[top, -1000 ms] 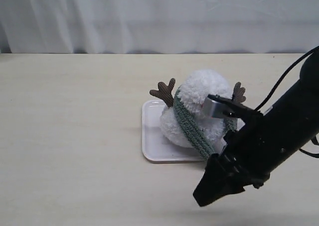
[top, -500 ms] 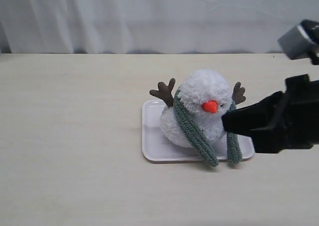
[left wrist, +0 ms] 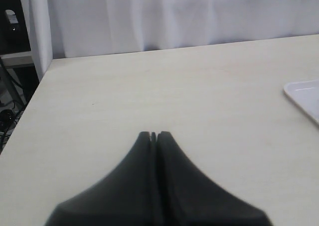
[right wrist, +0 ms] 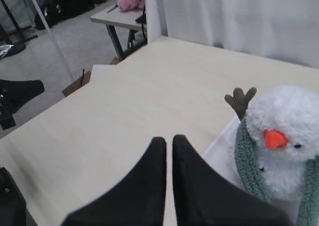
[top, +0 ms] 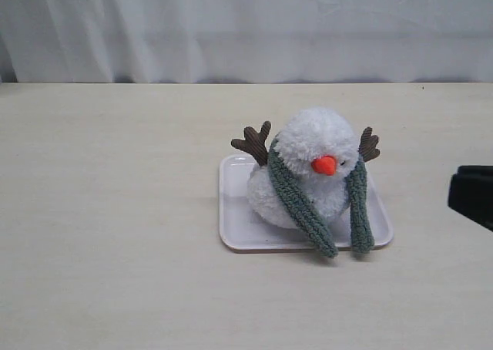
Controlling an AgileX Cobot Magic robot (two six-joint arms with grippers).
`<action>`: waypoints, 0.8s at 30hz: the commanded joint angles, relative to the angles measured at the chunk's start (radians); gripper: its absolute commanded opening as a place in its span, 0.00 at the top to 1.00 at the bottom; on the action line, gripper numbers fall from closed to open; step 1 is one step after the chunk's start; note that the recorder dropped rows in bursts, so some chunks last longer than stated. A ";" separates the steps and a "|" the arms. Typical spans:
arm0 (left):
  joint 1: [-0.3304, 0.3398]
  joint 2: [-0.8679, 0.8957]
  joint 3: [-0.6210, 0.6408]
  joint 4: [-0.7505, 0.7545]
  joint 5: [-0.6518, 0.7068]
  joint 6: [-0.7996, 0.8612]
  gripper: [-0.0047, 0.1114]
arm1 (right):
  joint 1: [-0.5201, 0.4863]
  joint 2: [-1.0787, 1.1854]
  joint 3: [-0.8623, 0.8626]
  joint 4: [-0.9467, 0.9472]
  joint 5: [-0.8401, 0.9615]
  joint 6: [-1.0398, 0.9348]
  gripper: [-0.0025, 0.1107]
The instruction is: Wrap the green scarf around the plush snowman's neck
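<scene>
**Centre of the worktop (top: 115,211): plush snowman (top: 312,153) in its green scarf (top: 296,200), both grippers closed and empty**

Middle of the exterior view, slightly right: the plush snowman sits upright on a shallow white tray (top: 235,227), orange nose turned toward the lower right. The green scarf is draped where head meets body. One end slants down across the white body and laps over the tray's near rim. The other hangs straight down right of the nose to the same rim. The two tips lie near each other with a narrow gap between them.

Bare worktop fills the whole left half of the frame and the strip along the bottom. The far edge runs straight across the upper frame against a white curtain (top: 246,26). A dark part of the right arm (top: 471,196) cuts in at the right edge at mid height, well apart from the tray.

The left gripper (left wrist: 153,135) has its fingers pressed together with nothing between them, over bare worktop, with only a corner of the tray in its view. The right gripper (right wrist: 168,139) shows just a thin slit between its fingers. It holds nothing and touches neither snowman nor scarf, which sit beside it.
</scene>
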 commanded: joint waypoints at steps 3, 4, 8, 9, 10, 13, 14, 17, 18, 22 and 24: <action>-0.008 -0.002 0.002 0.001 -0.011 0.000 0.96 | 0.002 -0.132 0.005 -0.006 0.013 -0.008 0.94; -0.008 -0.002 0.002 0.001 -0.011 0.000 0.96 | 0.002 -0.147 0.005 -0.006 0.013 -0.008 0.94; -0.008 -0.002 0.002 0.001 -0.011 0.000 0.96 | 0.002 -0.195 0.005 -0.006 0.013 -0.008 0.94; -0.008 -0.002 0.002 0.001 -0.011 0.000 0.96 | 0.002 -0.203 0.005 -0.006 0.013 -0.008 0.94; -0.008 -0.002 0.002 0.001 -0.011 0.000 0.96 | 0.002 -0.211 0.005 -0.006 0.013 -0.008 0.94; -0.008 -0.002 0.002 0.001 -0.011 0.000 0.96 | 0.002 -0.231 0.005 -0.006 0.013 -0.008 0.94; -0.008 -0.002 0.002 0.001 -0.011 0.000 0.96 | 0.002 -0.233 0.005 -0.006 0.013 -0.008 0.94; -0.008 -0.002 0.002 0.001 -0.011 0.000 0.96 | 0.002 -0.244 0.009 -0.006 0.006 -0.008 0.94; -0.008 -0.002 0.002 0.001 -0.011 0.000 0.96 | 0.002 -0.252 0.011 -0.001 0.006 -0.008 0.94; -0.008 -0.002 0.002 0.001 -0.011 0.000 0.96 | 0.002 -0.306 0.031 -0.026 0.006 -0.008 0.94; -0.008 -0.002 0.002 0.001 -0.011 0.000 0.96 | 0.002 -0.343 0.040 -0.060 0.004 -0.008 0.94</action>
